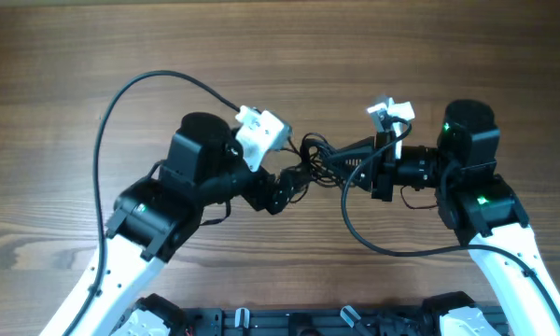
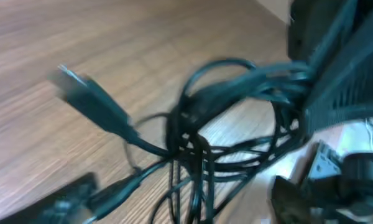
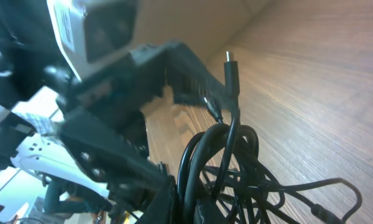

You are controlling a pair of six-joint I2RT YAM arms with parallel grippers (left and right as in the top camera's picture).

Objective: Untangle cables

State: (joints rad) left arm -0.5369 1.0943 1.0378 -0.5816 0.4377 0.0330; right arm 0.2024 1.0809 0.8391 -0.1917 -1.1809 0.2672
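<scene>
The cables [image 1: 310,149] are a knot of thin black cords hanging between my two grippers, above the wooden table. My right gripper [image 1: 330,166] comes in from the right and is shut on a bundle of the strands [image 3: 202,162]. One small plug [image 3: 231,67] sticks up out of the knot. In the blurred left wrist view the tangle [image 2: 196,146] hangs between my left gripper's [image 2: 180,208] wide-apart fingers [image 2: 65,202]. That gripper is open and grips nothing. A larger plug [image 2: 93,102] juts out to the left.
The wooden table [image 1: 75,56] lies all round. A thick black arm cable [image 1: 107,121] arcs over the left side. Another [image 1: 369,243] loops below the right wrist. The white camera modules [image 1: 261,131] stand close to the tangle.
</scene>
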